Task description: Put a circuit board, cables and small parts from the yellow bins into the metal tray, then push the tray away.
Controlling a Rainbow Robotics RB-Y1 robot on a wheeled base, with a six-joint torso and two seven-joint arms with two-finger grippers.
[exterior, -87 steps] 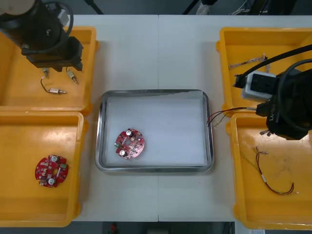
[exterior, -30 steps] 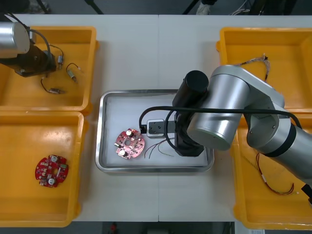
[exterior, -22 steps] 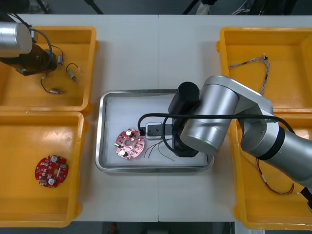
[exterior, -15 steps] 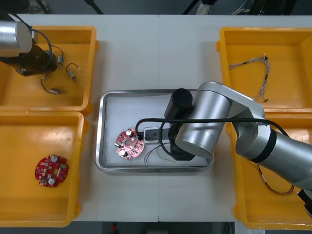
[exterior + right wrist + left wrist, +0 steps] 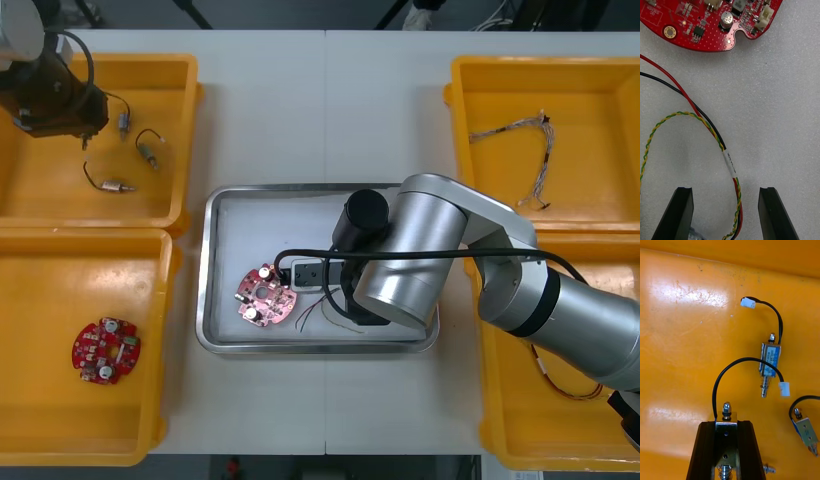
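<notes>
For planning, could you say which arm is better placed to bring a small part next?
Likely left: left gripper is shut on a small metal part; right gripper is open over the tray.

The light bench (image 5: 325, 110) carries two yellow bins (image 5: 188, 140) at each side, with the metal tray (image 5: 204, 300) lying between them.

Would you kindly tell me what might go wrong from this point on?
The open right gripper straddles the thin red, black and yellow cable in the shiny metal tray; withdrawing, it may snag the cable and drag it out.
The round red circuit board close ahead could be nudged.
The left gripper, over a yellow bin, holds a small metal part whose black lead might hook a neighbouring part.
</notes>
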